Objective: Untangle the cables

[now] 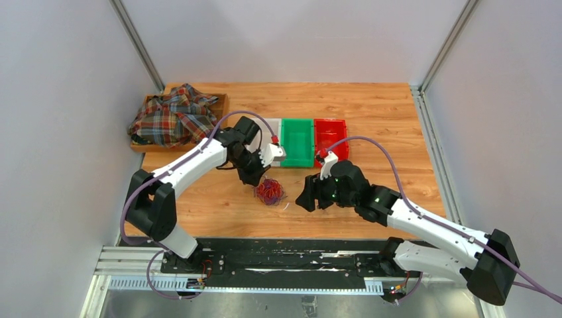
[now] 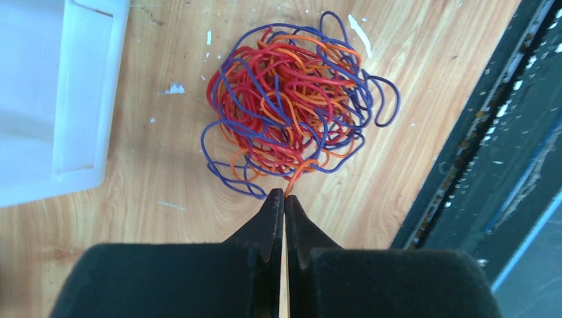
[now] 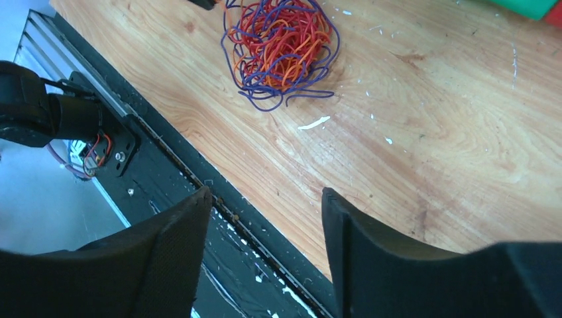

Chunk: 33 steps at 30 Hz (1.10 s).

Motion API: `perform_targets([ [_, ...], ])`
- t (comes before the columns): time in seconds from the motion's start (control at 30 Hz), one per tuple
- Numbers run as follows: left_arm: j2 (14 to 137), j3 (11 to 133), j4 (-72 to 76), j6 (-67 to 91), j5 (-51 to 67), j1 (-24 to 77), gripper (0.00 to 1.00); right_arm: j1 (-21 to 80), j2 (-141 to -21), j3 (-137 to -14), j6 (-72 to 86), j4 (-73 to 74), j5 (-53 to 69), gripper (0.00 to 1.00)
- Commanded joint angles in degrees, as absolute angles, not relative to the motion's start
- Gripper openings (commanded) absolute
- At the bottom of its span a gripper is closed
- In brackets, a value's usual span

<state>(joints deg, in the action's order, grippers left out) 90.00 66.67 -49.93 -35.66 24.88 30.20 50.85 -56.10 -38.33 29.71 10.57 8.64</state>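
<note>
Left gripper (image 2: 284, 195) clenched at left edge of cables (image 2: 291, 106), perhaps nipping an orange strand; right gripper (image 3: 265, 193) released, to their right.

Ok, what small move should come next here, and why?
Probably ease the left end effector back a little: its jaws are shut at the clump's edge, where an orange strand of the cables runs to the tips. The right end effector is open, clear of the clump.

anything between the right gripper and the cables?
Nothing in the way. The right wrist view shows only bare wooden table with a few white flecks between the open right gripper and the cables; the top view agrees.
</note>
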Motion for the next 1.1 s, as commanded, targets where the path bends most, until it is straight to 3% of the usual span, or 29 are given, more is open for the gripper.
perform_targets([
  [0.0, 86.32, 70.22, -57.31, -27.83, 25.06, 30.72, 0.0, 51.95, -57.1, -39.07, 29.75, 9.29, 5.24, 0.66],
  [0.23, 83.05, 73.65, -62.66, -18.88, 30.31, 30.76, 0.01, 54.38, -60.68, -40.91, 25.32, -2.18, 0.91, 0.77],
  [0.63, 78.86, 84.75, -65.12, -10.77, 33.61, 30.76, 0.01, 58.02, -65.45, -40.01, 21.66, -21.84, 0.19, 0.78],
  [1.07, 81.2, 98.49, -72.38, -16.5, 42.91, 30.76, 0.01, 58.1, -78.24, -50.59, 20.2, -22.91, 2.13, 0.61],
])
